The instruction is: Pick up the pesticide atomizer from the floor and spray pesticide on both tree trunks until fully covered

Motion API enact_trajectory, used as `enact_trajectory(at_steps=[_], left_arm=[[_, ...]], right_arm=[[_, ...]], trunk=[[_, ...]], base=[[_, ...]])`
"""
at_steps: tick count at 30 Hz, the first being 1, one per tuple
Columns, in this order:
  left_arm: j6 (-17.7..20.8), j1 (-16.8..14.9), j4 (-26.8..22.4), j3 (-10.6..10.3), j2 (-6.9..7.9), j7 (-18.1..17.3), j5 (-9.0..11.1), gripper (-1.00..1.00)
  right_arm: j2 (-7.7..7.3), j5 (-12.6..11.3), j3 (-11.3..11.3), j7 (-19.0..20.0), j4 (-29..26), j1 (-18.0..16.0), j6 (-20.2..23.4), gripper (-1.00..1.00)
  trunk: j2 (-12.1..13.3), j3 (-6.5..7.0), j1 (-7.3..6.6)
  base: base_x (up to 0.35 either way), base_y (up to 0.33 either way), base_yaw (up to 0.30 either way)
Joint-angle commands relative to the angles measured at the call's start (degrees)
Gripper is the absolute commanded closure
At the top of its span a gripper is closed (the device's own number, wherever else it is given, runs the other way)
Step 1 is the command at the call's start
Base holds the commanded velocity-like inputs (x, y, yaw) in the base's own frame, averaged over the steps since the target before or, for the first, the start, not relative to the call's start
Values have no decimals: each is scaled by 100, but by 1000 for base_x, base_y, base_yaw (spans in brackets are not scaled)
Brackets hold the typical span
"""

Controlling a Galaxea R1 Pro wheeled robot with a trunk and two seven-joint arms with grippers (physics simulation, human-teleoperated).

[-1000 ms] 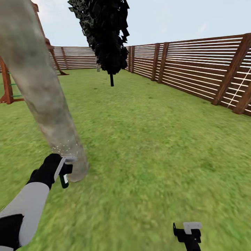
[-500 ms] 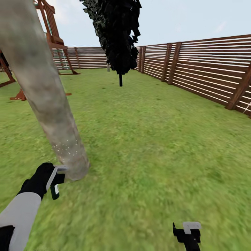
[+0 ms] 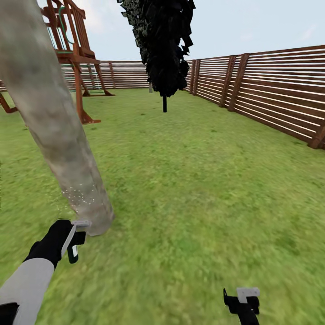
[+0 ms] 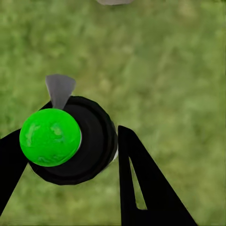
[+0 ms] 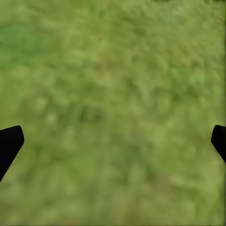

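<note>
You had the left gripper [image 3: 74, 234] clamped around the pesticide atomizer [image 3: 73, 252], held low just beside the flared base of the tree trunk [image 3: 54, 131]; in the left wrist view the bottle [image 4: 70, 141] sat between the 2 black fingers [image 4: 141, 183]. White pesticide specks [image 3: 81, 195] dotted only the lowest part of the bark, so I judged you needed to raise the nozzle and work up and around the trunk. The right gripper [image 3: 243, 307] hung spread wide and empty over the lawn [image 3: 203, 180]. Slatted fence [image 3: 271, 95], a wooden play frame [image 3: 74, 54] and 1 near-black tree [image 3: 164, 40] ringed the ground.
</note>
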Motion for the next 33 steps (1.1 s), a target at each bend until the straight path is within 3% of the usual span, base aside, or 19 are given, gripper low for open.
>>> enact_trajectory(at_steps=[1,6,12,15,20,22,26,33], left_arm=[[-28,25,-7,11,-6,-8,-14,100],[-80,44,-15,21,-79,-7,39,100],[-106,246,13,18,-14,-15,27,100],[-464,355,162,27,-82,0,47,100],[-902,360,409,40,-43,10,32,100],[-934,360,422,226,-26,5,32,100],[-951,369,426,319,-164,9,44,100],[-958,369,424,314,-267,10,43,100]], right_arm=[[0,-39,49,-18,-4,0,-6,-100],[10,-26,49,-18,-4,0,-6,-100],[11,-25,50,-14,-4,0,-6,-100],[15,-25,50,-17,-4,0,-6,-100],[10,-25,49,-18,-4,0,-6,-100],[10,-25,49,-18,-4,0,-6,-100],[10,-25,49,-18,-4,0,-6,-100],[10,-25,49,-18,-4,0,-6,-100]], trunk=[[-2,-5,1],[-2,-5,1],[-2,-5,1],[-2,-5,1],[-2,-5,1],[-2,-5,1],[-2,-5,1],[-2,-5,1]], base=[[163,-260,220],[182,-244,268],[136,-249,274],[118,-267,87],[165,-254,1],[235,-201,9],[185,-224,213],[98,-265,275]])
